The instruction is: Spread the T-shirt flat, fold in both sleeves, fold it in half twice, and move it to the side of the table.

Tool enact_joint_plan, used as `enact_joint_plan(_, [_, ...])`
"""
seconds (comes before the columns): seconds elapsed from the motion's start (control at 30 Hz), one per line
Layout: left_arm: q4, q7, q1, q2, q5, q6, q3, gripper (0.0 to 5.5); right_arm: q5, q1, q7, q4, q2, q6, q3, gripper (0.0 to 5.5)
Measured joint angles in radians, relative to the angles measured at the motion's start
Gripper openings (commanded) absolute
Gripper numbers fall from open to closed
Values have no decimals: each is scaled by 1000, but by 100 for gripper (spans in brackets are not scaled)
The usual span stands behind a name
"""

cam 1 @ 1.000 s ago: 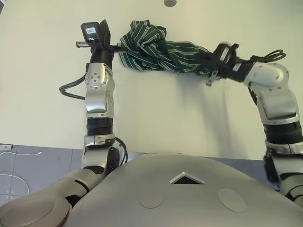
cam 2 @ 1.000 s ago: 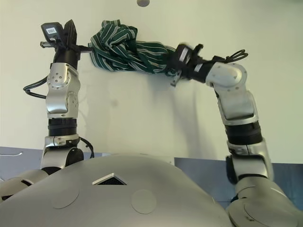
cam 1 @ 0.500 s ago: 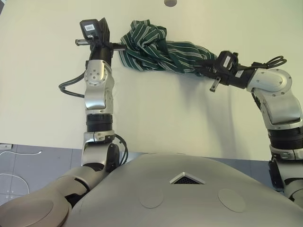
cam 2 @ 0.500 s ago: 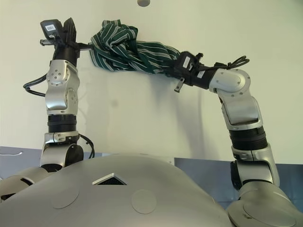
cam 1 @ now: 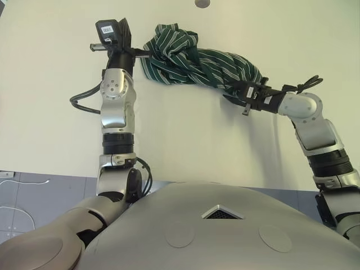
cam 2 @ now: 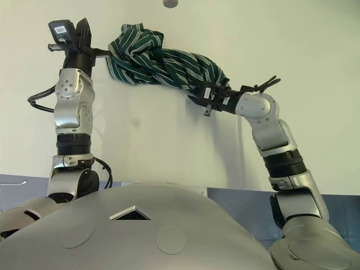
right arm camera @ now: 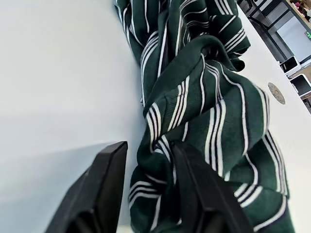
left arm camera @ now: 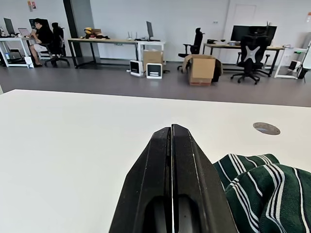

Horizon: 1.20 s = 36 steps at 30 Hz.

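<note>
**Left eye view: shirt bunched, nothing spread yet**

We see the desk (cam 1: 180, 146), pale and bare across the near half. The T-shirt (cam 1: 185, 59), green with thin white stripes, lies as a twisted, rope-like heap near the far edge, about midway along it. It is thicker at its left end and tapers to the right. No sleeve, hem or collar can be picked out of the wad.

The right gripper (right arm camera: 146, 148) is at the shirt's right end. Its fingers (right arm camera: 109, 165) are spread, with a ridge of cloth lying between them and not clamped.

The left gripper (left arm camera: 171, 130) sits just beside the shirt's left end, close to the far edge. Its fingers are pressed together with nothing between them.

A small round grommet (cam 1: 202, 3) is set in the desk just beyond the shirt.

Our read:
- We judge it's the spread-flat step, barely started.
- The fabric looks light, soft and limp, so it has no stiffness to push against. It will drag and re-bunch if pulled from one point.
- It needs two holds well apart, each pinching an outer layer or edge rather than the thick core, then a pull outward along the desk.
- The risk is catching several layers in one pinch and hauling the whole knot.
</note>
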Motion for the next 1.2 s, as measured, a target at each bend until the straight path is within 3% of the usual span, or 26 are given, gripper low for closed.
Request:
enact_joint_plan(0.17, [1, 0, -3, 0, 2, 0, 0, 0, -3, -29, -21, 28, 11, -7, -10, 8])
enact_joint_plan(0.3, [4, 1, -3, -1, 3, -2, -1, 0, 46, -32, -12, 27, 29, 53, -34, 1])
enact_joint_plan(0.37, [4, 1, -2, -1, 4, -2, -1, 0, 163, -41, 13, 3, 58, 173, -91, 1])
enact_joint_plan(0.5, [-15, -71, -10, 57, -16, -3, 9, 0, 630, -222, 75, -59, 82, 599, -344, 1])
enact_joint_plan(0.63, [-137, -315, -61, 177, -80, 24, -52, 0, 930, -439, 81, -16, 71, 873, -519, 1])
enact_joint_plan(0.7, [-192, -474, -95, 224, -144, 99, -115, 41, 1016, -494, 64, -11, 71, 949, -560, 0])
enact_joint_plan(0.8, [-207, -665, -146, 304, -232, 237, -166, 102, 1065, -511, 112, -54, 37, 999, -552, 0])
enact_joint_plan(0.87, [-178, -710, -178, 342, -226, 269, -188, 102, 1099, -508, 162, -94, 7, 1020, -532, 0])
enact_joint_plan(1.0, [137, -686, -304, 331, -45, 216, -322, 102, 1093, -463, 205, -108, -28, 1019, -514, 0])
enact_joint_plan(1.1, [396, -664, -320, 290, 92, 122, -432, 102, 934, -426, 188, -60, -39, 925, -409, 0])
enact_joint_plan(1.2, [393, -681, -300, 313, 141, 84, -479, 102, 845, -390, 169, -2, -38, 864, -372, 0])
